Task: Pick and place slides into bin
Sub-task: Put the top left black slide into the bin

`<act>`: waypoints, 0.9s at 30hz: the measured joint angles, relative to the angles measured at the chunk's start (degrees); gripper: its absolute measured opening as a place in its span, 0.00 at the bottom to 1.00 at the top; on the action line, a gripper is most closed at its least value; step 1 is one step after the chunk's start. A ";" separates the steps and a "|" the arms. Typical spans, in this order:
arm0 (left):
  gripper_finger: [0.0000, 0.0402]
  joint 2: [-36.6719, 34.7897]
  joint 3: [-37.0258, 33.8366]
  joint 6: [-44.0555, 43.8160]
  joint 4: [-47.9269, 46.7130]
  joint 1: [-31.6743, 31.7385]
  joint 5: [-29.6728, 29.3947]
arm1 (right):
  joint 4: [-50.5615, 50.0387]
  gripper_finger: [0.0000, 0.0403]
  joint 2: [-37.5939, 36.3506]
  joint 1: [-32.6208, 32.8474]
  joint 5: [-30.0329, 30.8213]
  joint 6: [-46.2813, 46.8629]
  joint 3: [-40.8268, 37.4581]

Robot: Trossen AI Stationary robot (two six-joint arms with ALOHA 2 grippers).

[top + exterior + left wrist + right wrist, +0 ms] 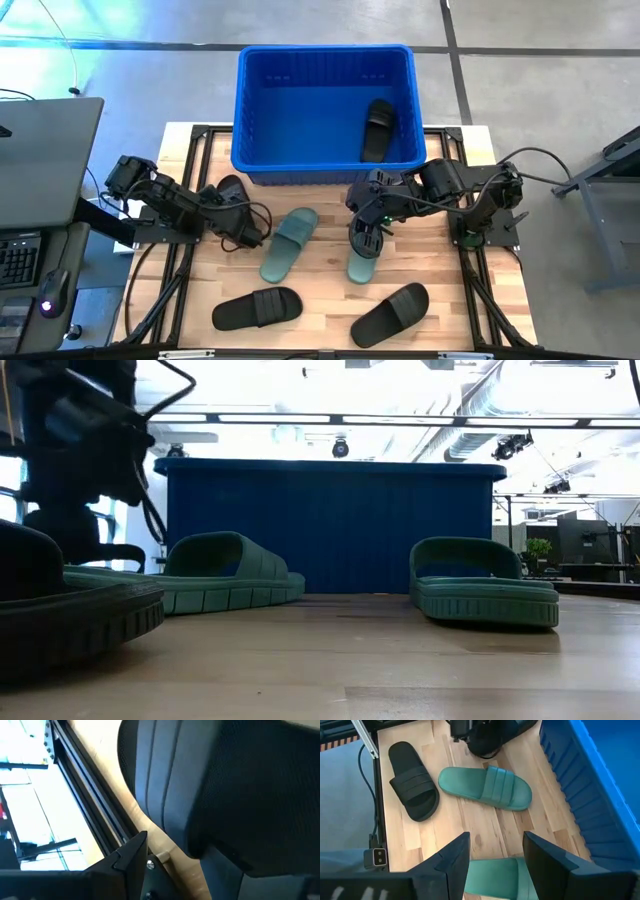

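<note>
— Where are the slides?
— One black slide [378,129] lies in the bin [250,110]. On the table [320,300] are two green slides [290,243] and [361,265], two black ones at the near edge [257,308] and [390,314], and another black one [232,196] by the bin's left corner.
— And the jaws?
— The right gripper [495,857] hangs over the right green slide, jaws part open, holding nothing. The left gripper [240,232] is at the black slide by the bin; its jaws are part open.
</note>
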 joint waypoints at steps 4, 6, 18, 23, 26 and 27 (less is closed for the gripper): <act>0.40 0.00 0.04 0.05 0.17 2.46 0.00 | 0.00 0.43 0.00 0.00 0.00 0.00 0.00; 0.36 0.00 0.04 0.38 0.19 3.17 0.00 | 0.00 0.43 0.00 0.00 0.02 0.00 0.00; 0.03 -0.07 1.91 11.92 0.35 3.31 6.31 | 0.00 0.43 0.00 0.02 0.89 -0.10 0.00; 0.02 -0.07 8.82 17.97 -1.66 0.58 10.56 | 0.00 0.43 0.00 0.00 2.84 -0.46 0.00; 0.01 -0.07 14.87 18.23 -6.14 -2.60 11.05 | 0.00 0.43 0.00 0.00 3.21 -0.46 0.00; 0.01 -0.07 17.14 18.09 -7.94 -3.78 11.41 | -0.02 0.43 0.00 0.00 3.23 -0.46 0.00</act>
